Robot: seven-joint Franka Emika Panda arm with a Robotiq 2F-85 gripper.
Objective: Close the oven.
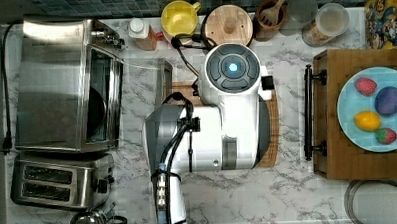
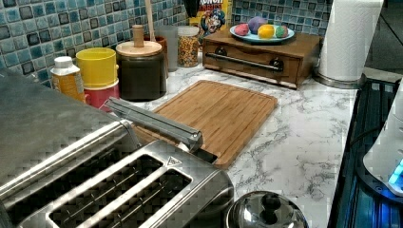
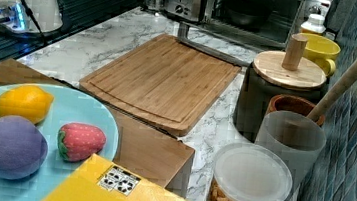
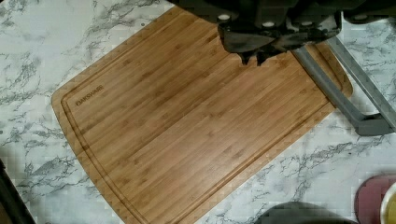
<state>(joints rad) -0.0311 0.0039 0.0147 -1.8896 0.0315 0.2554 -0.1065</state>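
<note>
One oven, one toaster, one cutting board, one plate bearing four toy fruits: two strawberries, one lemon, one plum. One yellow mug, one bottle, one cereal box.

"OAKSWARE"-like brand mark, barely legible, on the bamboo cutting board; cereal box lettering partly cut off.

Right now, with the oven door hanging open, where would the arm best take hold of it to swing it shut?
Probably the steel bar handle along the door's free edge, farthest from the hinge. It sticks out over the cutting board, so coming from underneath and lifting toward the oven looks easiest.
</note>
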